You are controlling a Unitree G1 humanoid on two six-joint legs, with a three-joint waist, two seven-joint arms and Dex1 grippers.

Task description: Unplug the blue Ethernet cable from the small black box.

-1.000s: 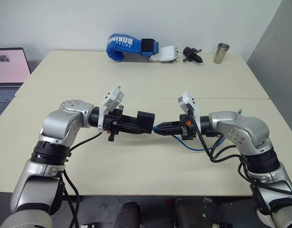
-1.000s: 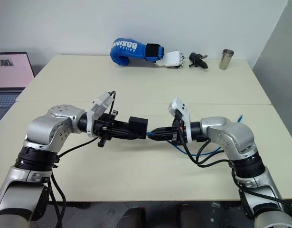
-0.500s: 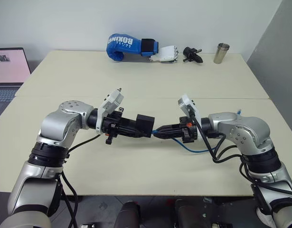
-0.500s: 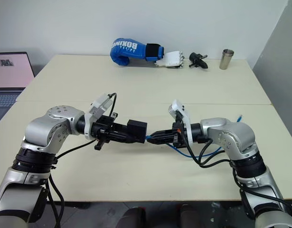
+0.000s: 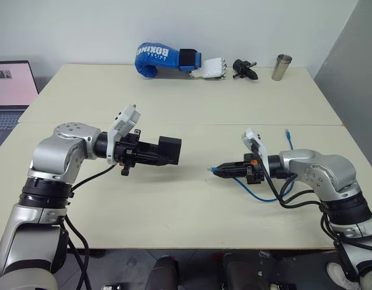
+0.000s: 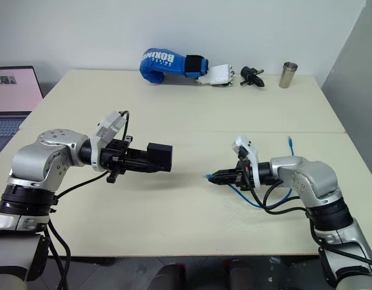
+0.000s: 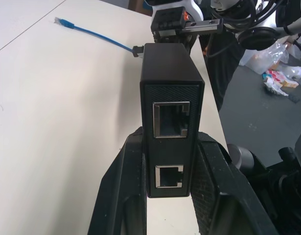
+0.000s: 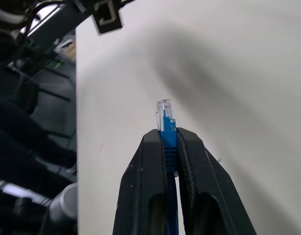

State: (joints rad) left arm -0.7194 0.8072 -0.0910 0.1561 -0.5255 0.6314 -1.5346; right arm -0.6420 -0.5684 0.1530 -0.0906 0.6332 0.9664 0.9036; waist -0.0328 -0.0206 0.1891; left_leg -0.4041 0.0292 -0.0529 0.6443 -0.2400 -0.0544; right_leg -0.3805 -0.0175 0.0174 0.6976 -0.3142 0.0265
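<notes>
**Cable out of the box, arms apart**

Left gripper (image 5: 150, 151) clamps the small black box (image 5: 169, 150) above the table (image 5: 173, 205), both its ports empty; well right, the right gripper (image 5: 221, 171) pinches the blue Ethernet cable (image 5: 258, 192) just behind its clear plug; at the far edge, a blue glove (image 5: 167, 58) reads "BOXING".

one small black box (image 5: 169, 150), with two ports on its end face. one blue ethernet cable (image 5: 262, 194), two plugs. two grippers: the left gripper (image 5: 150, 153) and the right gripper (image 5: 224, 171). far side: one boxing glove (image 5: 166, 58), one white robot hand (image 5: 211, 68), one metal cup (image 5: 282, 67). far left: one laptop (image 5: 13, 90).
</notes>
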